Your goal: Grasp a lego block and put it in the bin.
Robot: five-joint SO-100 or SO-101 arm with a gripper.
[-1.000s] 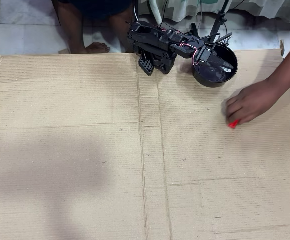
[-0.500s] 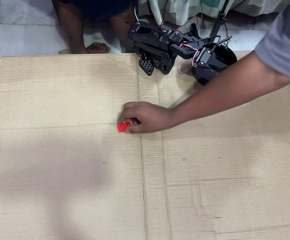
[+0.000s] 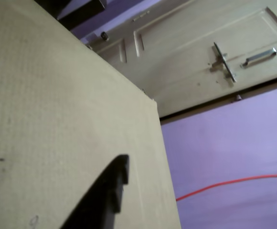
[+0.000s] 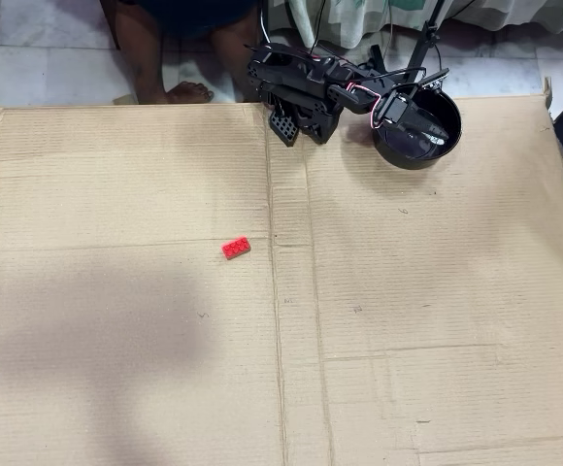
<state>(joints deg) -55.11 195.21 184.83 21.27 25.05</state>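
You are at the start: nothing is grasped. The lego block (image 4: pixel 236 249) lies alone on the cardboard sheet (image 4: pixel 116 340), well apart from the bin (image 4: pixel 390 149). The gripper (image 4: pixel 435 127) hangs over the bin, jaws parted and empty in the wrist view. Next, swing the arm across and descend over the block.

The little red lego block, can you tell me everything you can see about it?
The small bright red plastic lego block is a short rectangle with tiny studs on top. It lies flat and slightly slanted on the brown cardboard sheet, just left of the long centre crease in the overhead view. Nothing touches it except the cardboard. It is well away from the black arm, and the wrist view misses it.
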